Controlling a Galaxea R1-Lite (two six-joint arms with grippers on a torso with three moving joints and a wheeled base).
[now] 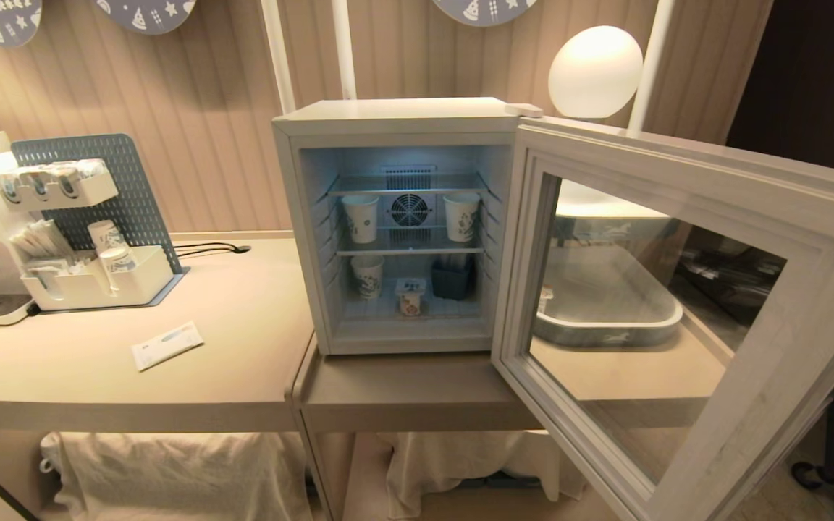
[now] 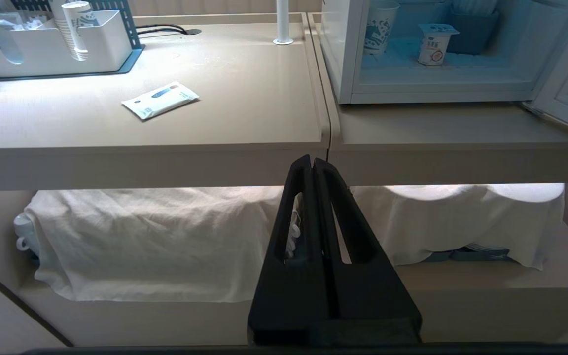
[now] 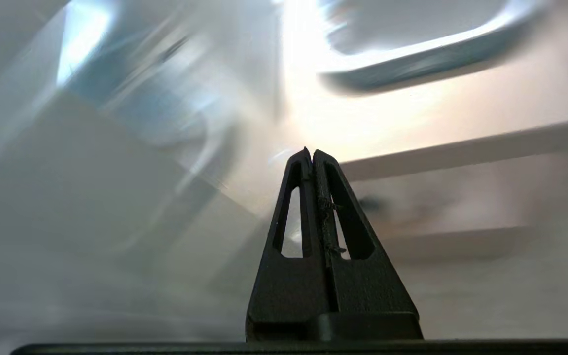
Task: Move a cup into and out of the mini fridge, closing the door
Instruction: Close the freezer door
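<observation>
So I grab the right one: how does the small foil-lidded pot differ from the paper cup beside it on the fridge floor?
The cup is short and squat; the paper cup is taller. The cup has a flat foil lid and red-green label; the paper cup is open-topped with a blue pattern. Both are white, upright, on the mini fridge floor.

Beige ribbed wall panelling (image 1: 200,108) behind two abutting tan worktops (image 1: 98,362); white globe lamp (image 1: 595,71) at the rear right; white cloth (image 2: 156,241) draped over the lower shelf.
</observation>
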